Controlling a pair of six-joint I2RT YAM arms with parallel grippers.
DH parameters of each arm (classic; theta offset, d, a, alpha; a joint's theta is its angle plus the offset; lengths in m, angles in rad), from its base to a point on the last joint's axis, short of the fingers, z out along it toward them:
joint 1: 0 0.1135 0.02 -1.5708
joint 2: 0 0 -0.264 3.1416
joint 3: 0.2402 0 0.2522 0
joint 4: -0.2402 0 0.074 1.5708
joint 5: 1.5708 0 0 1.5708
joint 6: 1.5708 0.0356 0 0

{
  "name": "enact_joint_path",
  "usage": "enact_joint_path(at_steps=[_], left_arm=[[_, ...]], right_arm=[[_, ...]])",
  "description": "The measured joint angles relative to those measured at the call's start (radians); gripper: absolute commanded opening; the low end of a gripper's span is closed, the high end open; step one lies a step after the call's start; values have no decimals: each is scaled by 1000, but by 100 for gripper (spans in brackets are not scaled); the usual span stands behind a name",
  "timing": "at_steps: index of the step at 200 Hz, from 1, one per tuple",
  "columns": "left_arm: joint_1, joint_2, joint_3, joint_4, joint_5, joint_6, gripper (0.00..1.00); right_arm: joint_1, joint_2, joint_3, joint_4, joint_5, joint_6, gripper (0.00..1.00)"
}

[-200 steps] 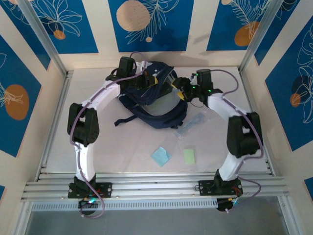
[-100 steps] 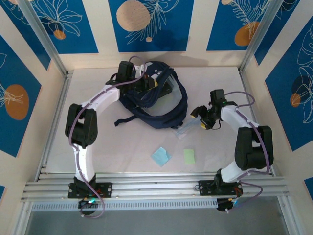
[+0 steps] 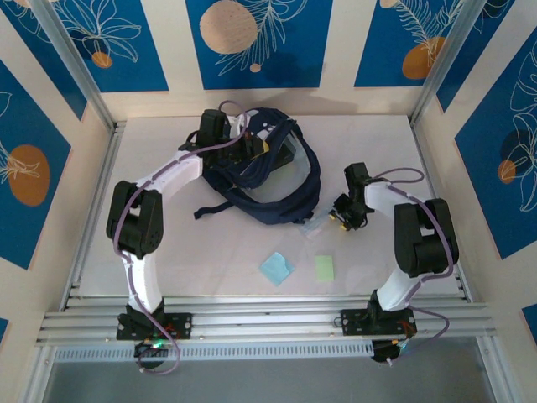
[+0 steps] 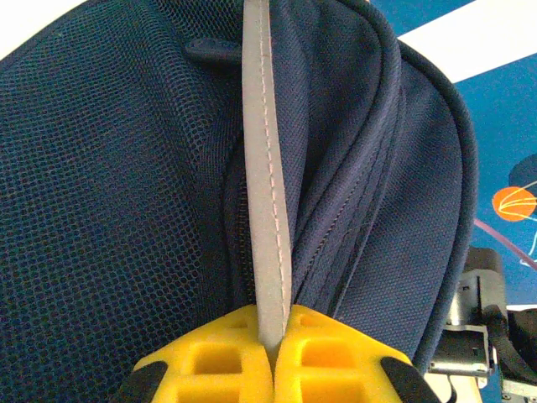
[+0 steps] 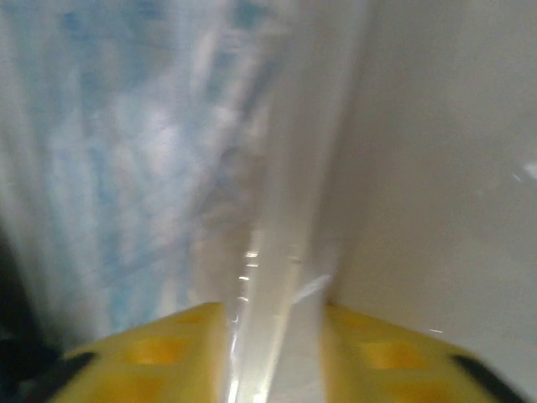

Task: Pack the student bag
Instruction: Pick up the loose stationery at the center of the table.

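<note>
The student bag (image 3: 273,197), dark navy with a pale grey stripe, lies at the back middle of the table with its mouth held up. My left gripper (image 3: 252,151) is at its top left rim. In the left wrist view the left gripper (image 4: 274,340) is shut on the bag's grey stripe trim (image 4: 264,168), with navy mesh fabric (image 4: 109,210) beside it. My right gripper (image 3: 337,218) is down at the table, right of the bag, at a clear plastic sleeve (image 3: 319,223). In the blurred right wrist view the right gripper (image 5: 273,336) has yellow fingers standing apart on either side of the sleeve's edge (image 5: 268,269).
A light blue square pad (image 3: 276,267) and a small green note (image 3: 325,268) lie on the table in front of the bag. A loose dark strap (image 3: 210,210) trails left of the bag. Metal rails (image 3: 268,319) run along the near edge; walls close in both sides.
My right arm has swung away from the bag's mouth, down to the clear sleeve on the table, and its jaws have narrowed. The left gripper has kept hold of the trim.
</note>
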Motion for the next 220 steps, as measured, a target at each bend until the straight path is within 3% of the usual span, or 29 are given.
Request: enact_joint_path(at_steps=[52, 127, 149, 167, 185, 220], left_arm=[[0, -5, -18, 20, 0, -7, 0], [0, -6, -18, 35, 0, -26, 0], [0, -6, -22, 42, 0, -31, 0], [0, -6, -29, 51, 0, -33, 0], [0, -6, -31, 53, 0, -32, 0], [5, -6, -19, 25, -9, 0, 0]], right_arm=[[2, 10, 19, 73, -21, -28, 0], [-120, -342, -35, 68, -97, -145, 0], [-118, -338, -35, 53, -117, -156, 28], [-103, -301, -34, 49, -122, -169, 43], [-66, -248, -27, 48, -122, -167, 54], [17, -133, 18, 50, -107, -155, 66]])
